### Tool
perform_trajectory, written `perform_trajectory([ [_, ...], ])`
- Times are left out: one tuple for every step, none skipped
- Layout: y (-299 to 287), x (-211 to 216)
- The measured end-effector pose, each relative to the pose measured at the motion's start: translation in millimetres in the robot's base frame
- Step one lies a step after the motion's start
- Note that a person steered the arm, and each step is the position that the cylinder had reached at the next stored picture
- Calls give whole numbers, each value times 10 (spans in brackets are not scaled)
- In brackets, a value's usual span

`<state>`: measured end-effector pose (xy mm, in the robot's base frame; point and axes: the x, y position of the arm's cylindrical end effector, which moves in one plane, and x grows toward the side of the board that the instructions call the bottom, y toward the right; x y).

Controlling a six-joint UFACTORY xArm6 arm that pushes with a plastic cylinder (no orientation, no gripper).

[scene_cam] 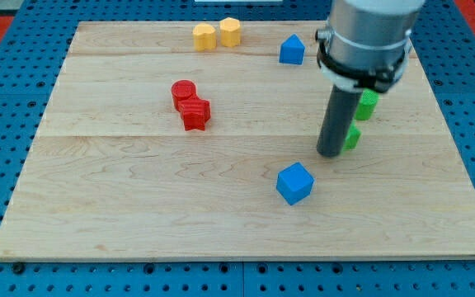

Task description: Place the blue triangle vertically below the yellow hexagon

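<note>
The blue triangle (pixel 291 50) lies near the view's top, right of centre. The yellow hexagon (pixel 230 31) sits at the view's top, to the triangle's left and a little higher. Another yellow block (pixel 204 37) touches the hexagon's left side. My tip (pixel 331 153) rests on the board well below the blue triangle and slightly to its right. A blue cube (pixel 294 183) lies just below and left of my tip, apart from it.
A red cylinder (pixel 183 91) and a red star-like block (pixel 195 113) touch each other at the left of centre. Two green blocks (pixel 366 104) (pixel 352 138) sit right of my rod, partly hidden by it. The wooden board (pixel 97 206) rests on a blue pegboard.
</note>
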<state>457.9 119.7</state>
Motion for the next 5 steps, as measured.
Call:
perform_trajectory([
  [186, -175],
  [119, -215],
  [-227, -215],
  [-424, -215],
  [-381, -429],
])
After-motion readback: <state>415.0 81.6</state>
